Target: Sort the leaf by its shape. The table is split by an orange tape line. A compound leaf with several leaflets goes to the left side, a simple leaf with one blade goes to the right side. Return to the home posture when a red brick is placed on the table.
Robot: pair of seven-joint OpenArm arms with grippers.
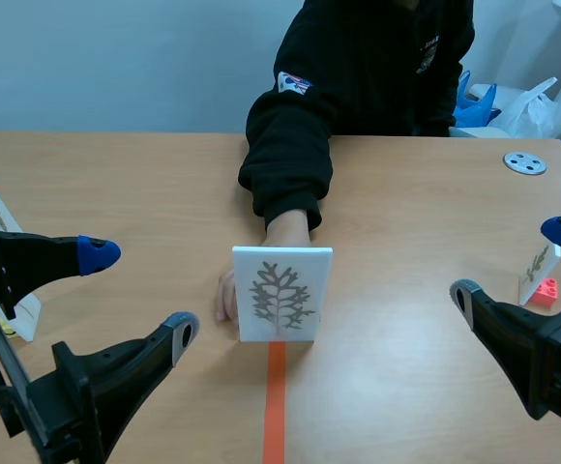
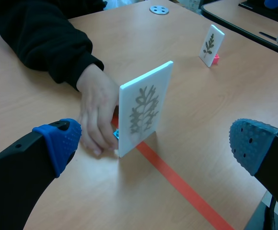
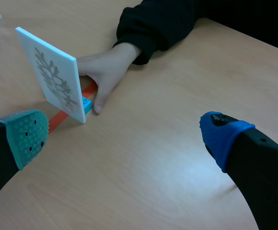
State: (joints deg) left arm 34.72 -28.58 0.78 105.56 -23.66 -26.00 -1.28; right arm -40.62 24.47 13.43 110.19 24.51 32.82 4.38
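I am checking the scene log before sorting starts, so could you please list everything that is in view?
Middle leaf card: one, white with a grey branching leaf, upright on the tape line, on a blue base.
Right leaf card: one, white with a small sprig, upright on a red base, right of the tape.
Left card: one, white, at the table's left edge, partly hidden by the left arm.
Disc: one, grey with holes, far right.
Tape line: one, orange, down the table's middle.
Table: one, light wood.
Person's hand: one, behind the middle card at its base; black sleeve.
Left claw: open, left of the tape.
Right claw: open, right of the tape.
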